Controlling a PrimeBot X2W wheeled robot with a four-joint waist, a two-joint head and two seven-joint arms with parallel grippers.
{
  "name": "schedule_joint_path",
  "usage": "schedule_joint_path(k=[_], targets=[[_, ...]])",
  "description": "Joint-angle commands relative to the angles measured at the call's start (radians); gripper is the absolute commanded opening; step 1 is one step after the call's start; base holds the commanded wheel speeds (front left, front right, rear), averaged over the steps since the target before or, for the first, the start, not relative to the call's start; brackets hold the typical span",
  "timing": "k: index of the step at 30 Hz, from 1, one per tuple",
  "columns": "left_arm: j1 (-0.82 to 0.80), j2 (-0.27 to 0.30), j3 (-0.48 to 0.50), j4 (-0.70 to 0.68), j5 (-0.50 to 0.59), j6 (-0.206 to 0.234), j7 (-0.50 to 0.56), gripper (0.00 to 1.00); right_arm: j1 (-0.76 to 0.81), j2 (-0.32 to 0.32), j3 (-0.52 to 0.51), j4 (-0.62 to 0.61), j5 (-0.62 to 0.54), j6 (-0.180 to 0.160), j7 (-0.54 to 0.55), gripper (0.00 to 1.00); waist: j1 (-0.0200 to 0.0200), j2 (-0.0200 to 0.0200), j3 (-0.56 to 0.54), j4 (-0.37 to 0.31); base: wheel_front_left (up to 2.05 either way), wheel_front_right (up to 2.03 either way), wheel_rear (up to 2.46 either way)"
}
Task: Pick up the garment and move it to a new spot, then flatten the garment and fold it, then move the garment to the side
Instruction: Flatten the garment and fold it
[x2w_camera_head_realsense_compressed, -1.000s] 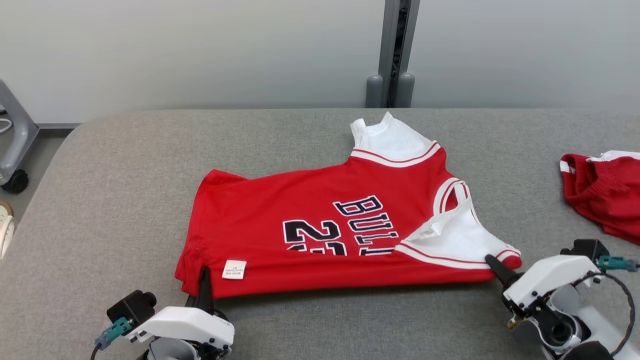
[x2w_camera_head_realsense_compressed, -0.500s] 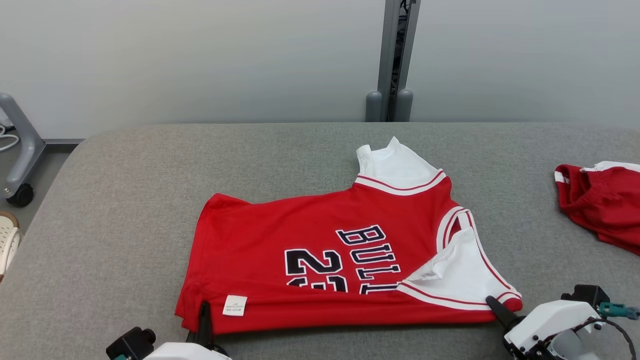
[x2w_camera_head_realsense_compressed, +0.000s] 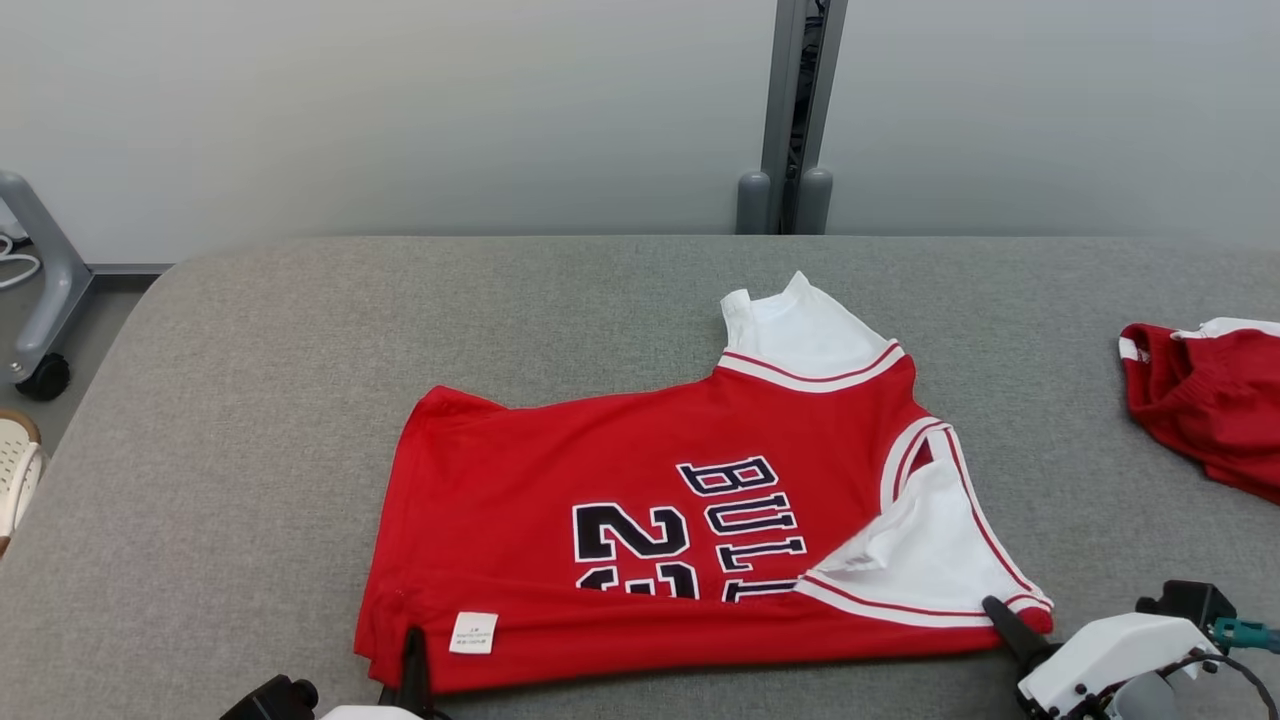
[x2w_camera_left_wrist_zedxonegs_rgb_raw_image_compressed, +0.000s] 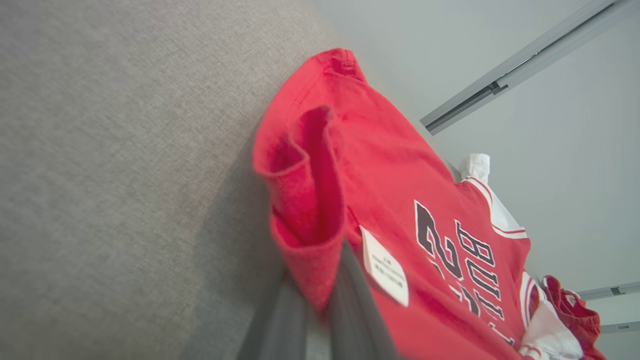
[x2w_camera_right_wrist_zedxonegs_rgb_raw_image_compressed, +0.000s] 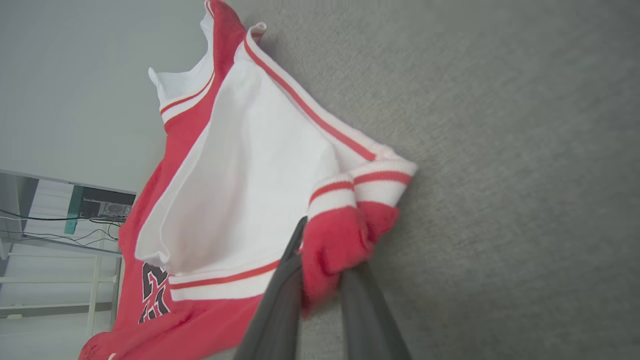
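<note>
The garment (x2w_camera_head_realsense_compressed: 650, 500) is a red jersey with black lettering and white trim, folded lengthwise and lying on the grey table (x2w_camera_head_realsense_compressed: 300, 330). My left gripper (x2w_camera_head_realsense_compressed: 412, 650) is shut on its red hem corner at the near left, beside a small white label (x2w_camera_head_realsense_compressed: 473, 632). In the left wrist view, the hem (x2w_camera_left_wrist_zedxonegs_rgb_raw_image_compressed: 305, 250) bunches between my fingers (x2w_camera_left_wrist_zedxonegs_rgb_raw_image_compressed: 350, 290). My right gripper (x2w_camera_head_realsense_compressed: 1000, 615) is shut on the shoulder corner at the near right. The right wrist view shows red cloth with white trim (x2w_camera_right_wrist_zedxonegs_rgb_raw_image_compressed: 340, 235) pinched between its fingers (x2w_camera_right_wrist_zedxonegs_rgb_raw_image_compressed: 285, 285).
A second red garment with white trim (x2w_camera_head_realsense_compressed: 1210, 410) lies crumpled at the table's right edge. Behind the table are a grey wall and a vertical post (x2w_camera_head_realsense_compressed: 790, 120). A grey wheeled stand (x2w_camera_head_realsense_compressed: 40, 290) is off the table's left side.
The head view has shifted, so the jersey and both grippers sit lower in the picture. The jersey's near edge has been drawn slightly toward me, both grips unchanged.
</note>
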Motion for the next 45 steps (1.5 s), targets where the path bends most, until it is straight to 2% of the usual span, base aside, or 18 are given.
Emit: schedule_joint_path(k=[1, 2, 3, 6, 7, 8, 14, 18, 21, 25, 26, 28, 32, 39, 45], targets=[[-0.004, 0.011, -0.001, 0.008, -0.005, 0.013, -0.002, 0.0, 0.008, -0.006, -0.023, -0.004, -0.027, 0.0, 0.002, 1.0, 0.0, 0.0, 0.0, 0.002, 0.0, 0.0, 0.0], [-0.006, 0.01, -0.005, 0.012, -0.006, 0.015, -0.002, 0.1, 0.006, -0.003, -0.035, -0.008, -0.039, 0.0, -0.001, 1.0, 0.0, 0.0, 0.001, 0.002, 0.0, 0.0, 0.0], [-0.008, 0.01, -0.007, 0.014, -0.007, 0.02, -0.002, 0.27, 0.004, -0.001, -0.048, -0.011, -0.053, 0.0, -0.004, 1.0, 0.0, 0.0, 0.0, 0.002, 0.0, 0.0, 0.0], [-0.005, 0.008, -0.006, 0.024, -0.016, 0.034, -0.002, 0.49, -0.003, 0.005, -0.09, -0.023, -0.093, 0.0, -0.012, 1.0, 0.0, 0.0, -0.002, 0.002, 0.0, 0.0, 0.0], [-0.001, 0.008, -0.008, 0.029, -0.018, 0.039, -0.001, 0.89, -0.005, 0.006, -0.105, -0.028, -0.106, 0.0, -0.009, 1.0, 0.0, 0.0, -0.003, 0.001, 0.0, 0.0, 0.0], [0.002, 0.008, -0.012, 0.033, -0.022, 0.042, -0.001, 1.0, -0.007, 0.007, -0.118, -0.034, -0.122, 0.0, -0.007, 1.0, 0.0, 0.0, -0.004, 0.0, 0.0, 0.0, 0.0], [-0.003, 0.009, 0.023, 0.019, 0.007, 0.057, -0.001, 1.0, -0.016, 0.002, -0.191, -0.073, -0.219, 0.0, -0.015, 1.0, 0.0, 0.0, -0.003, -0.003, 0.0, 0.0, 0.0], [-0.021, 0.019, 0.084, -0.026, 0.108, 0.068, -0.001, 1.0, -0.028, -0.005, -0.221, -0.153, -0.338, 0.0, -0.047, 1.0, 0.0, 0.0, 0.001, -0.002, 0.0, 0.0, 0.0], [-0.029, 0.033, 0.119, -0.083, 0.236, 0.074, -0.001, 1.0, -0.032, -0.006, -0.228, -0.235, -0.42, 0.0, -0.078, 1.0, 0.0, 0.0, 0.004, -0.003, 0.0, 0.0, 0.0], [-0.042, 0.03, 0.16, -0.16, 0.396, 0.055, -0.001, 1.0, -0.026, -0.028, -0.206, -0.325, -0.562, 0.0, -0.138, 1.0, 0.0, 0.0, 0.01, -0.002, 0.0, 0.0, 0.0], [-0.047, 0.03, 0.175, -0.195, 0.484, 0.053, -0.001, 1.0, -0.019, -0.04, -0.179, -0.356, -0.636, 0.0, -0.174, 1.0, 0.0, 0.0, 0.013, -0.002, 0.0, 0.0, 0.0], [-0.045, 0.028, 0.179, -0.228, 0.579, 0.049, -0.001, 1.0, -0.014, -0.061, -0.154, -0.377, -0.725, 0.0, -0.214, 1.0, 0.0, 0.0, 0.018, -0.003, 0.0, 0.0, 0.0], [-0.033, 0.02, 0.185, -0.256, 0.693, 0.04, -0.001, 1.0, -0.003, -0.039, -0.145, -0.385, -0.808, 0.0, -0.27, 1.0, 0.0, 0.0, 0.027, -0.006, 0.0, 0.0, 0.0], [-0.027, 0.009, 0.198, -0.233, 0.749, 0.028, -0.001, 1.0, -0.005, -0.014, -0.137, -0.362, -0.852, 0.0, -0.303, 1.0, 0.0, 0.0, 0.049, -0.01, 0.0, 0.0, 0.0], [-0.064, 0.008, 0.203, -0.203, 0.739, 0.017, -0.001, 1.0, -0.05, -0.024, -0.124, -0.351, -0.849, 0.0, -0.294, 1.0, 0.0, 0.0, 0.091, -0.011, 0.0, 0.0, 0.0]])
